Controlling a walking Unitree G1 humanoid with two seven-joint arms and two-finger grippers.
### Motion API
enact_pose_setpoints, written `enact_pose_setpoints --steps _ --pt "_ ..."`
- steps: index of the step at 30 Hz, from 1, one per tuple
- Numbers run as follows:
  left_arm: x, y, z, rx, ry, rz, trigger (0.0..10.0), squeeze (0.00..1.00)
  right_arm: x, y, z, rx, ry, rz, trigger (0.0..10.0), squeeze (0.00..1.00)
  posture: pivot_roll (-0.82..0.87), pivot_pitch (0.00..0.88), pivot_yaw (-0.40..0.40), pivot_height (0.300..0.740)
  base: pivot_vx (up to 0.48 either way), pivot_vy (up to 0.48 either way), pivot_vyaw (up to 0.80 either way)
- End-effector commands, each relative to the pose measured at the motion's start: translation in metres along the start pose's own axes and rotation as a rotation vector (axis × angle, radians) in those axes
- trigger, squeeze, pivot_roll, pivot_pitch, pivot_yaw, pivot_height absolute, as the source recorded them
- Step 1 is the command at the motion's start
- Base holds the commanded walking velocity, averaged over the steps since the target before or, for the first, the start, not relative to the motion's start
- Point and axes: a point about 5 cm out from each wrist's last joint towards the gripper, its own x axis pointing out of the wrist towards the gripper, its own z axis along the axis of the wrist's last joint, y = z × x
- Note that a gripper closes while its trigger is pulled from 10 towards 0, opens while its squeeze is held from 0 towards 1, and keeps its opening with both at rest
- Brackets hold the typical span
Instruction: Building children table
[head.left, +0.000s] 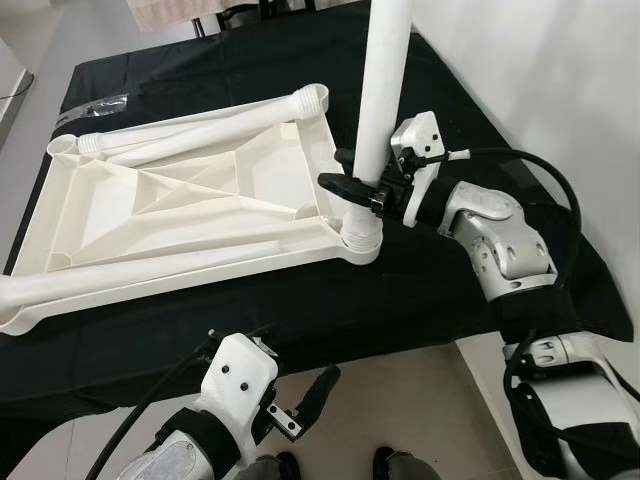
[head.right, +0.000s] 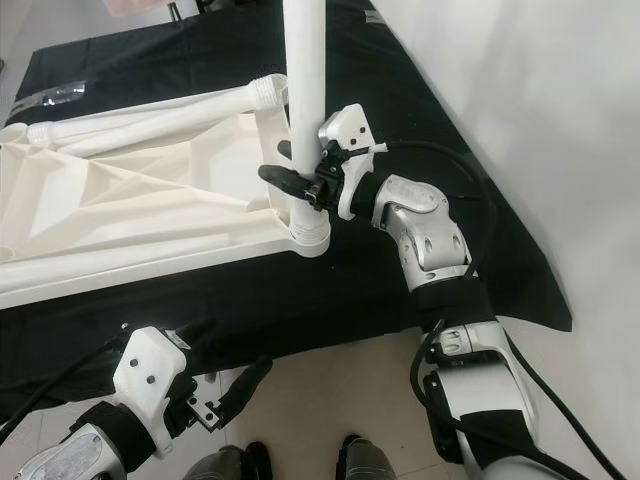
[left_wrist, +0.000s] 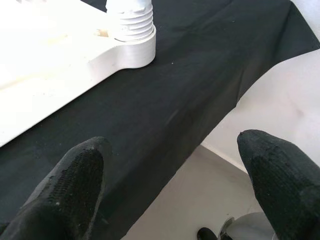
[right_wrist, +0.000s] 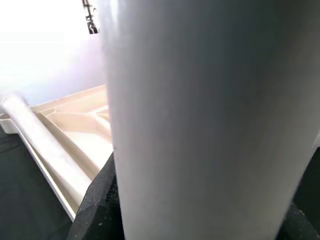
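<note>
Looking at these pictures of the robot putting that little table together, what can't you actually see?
- Upright white plastic leg: top cut off by the eye views' upper edge.
- Right pincer: its far finger hidden behind that leg.
- Upturned white plastic tabletop: near-left corner cut off by the left eye view's edge.
- How deep the leg sits in its corner socket: not discernible.

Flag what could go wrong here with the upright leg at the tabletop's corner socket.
1. The right gripper grips the upright leg low, near the corner socket; the long part above could lean and cross-thread.
2. The left gripper hangs open off the tabletop, so twisting might slide it on the black cloth.
</note>
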Motion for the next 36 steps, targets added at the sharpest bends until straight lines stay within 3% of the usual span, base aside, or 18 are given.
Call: enact_pose_setpoints --steps 1,8,9,16,22,27,30,36 --pt "-0.002 -0.001 -0.003 -0.004 0.020 -0.003 10.0 0.00 -0.013 -0.003 -0.053 0.099 0.194 -0.095 10.0 0.00 0.02 0.288 0.085 0.740 0.000 0.000 0.00" --pt "-0.002 0.000 -0.003 -0.002 0.020 -0.003 10.0 0.00 -0.016 0.012 -0.050 0.029 0.106 0.021 10.0 0.00 0.02 0.287 0.086 0.740 0.000 0.000 0.00" --pt "-0.001 0.000 -0.002 -0.001 0.020 -0.004 10.0 0.00 -0.021 0.024 -0.050 -0.033 0.072 0.147 10.0 0.00 0.02 0.287 0.086 0.740 0.000 0.000 0.00" --pt "-0.002 0.000 -0.002 0.000 0.020 -0.004 10.0 0.00 -0.025 0.036 -0.058 -0.159 0.152 0.287 10.0 0.00 0.02 0.292 0.089 0.740 0.000 0.000 0.00" --pt "-0.003 0.000 -0.002 0.000 0.021 -0.004 10.0 0.00 -0.025 0.038 -0.058 -0.184 0.184 0.337 10.0 0.00 0.02 0.296 0.088 0.740 0.000 0.000 0.00" --pt "-0.003 0.000 -0.001 -0.002 0.020 -0.003 10.0 0.00 -0.021 0.028 -0.053 -0.104 0.197 0.274 10.0 0.00 0.02 0.297 0.085 0.740 0.000 0.000 0.00" --pt "-0.003 0.000 -0.001 -0.003 0.020 -0.002 10.0 0.00 -0.014 0.015 -0.054 0.079 0.215 0.120 10.0 0.00 0.02 0.297 0.085 0.740 0.000 0.000 0.00" --pt "-0.003 0.000 -0.001 -0.004 0.021 -0.002 10.0 0.00 -0.012 0.009 -0.065 0.219 0.251 -0.003 10.0 0.00 0.02 0.298 0.085 0.740 0.000 0.000 0.00"
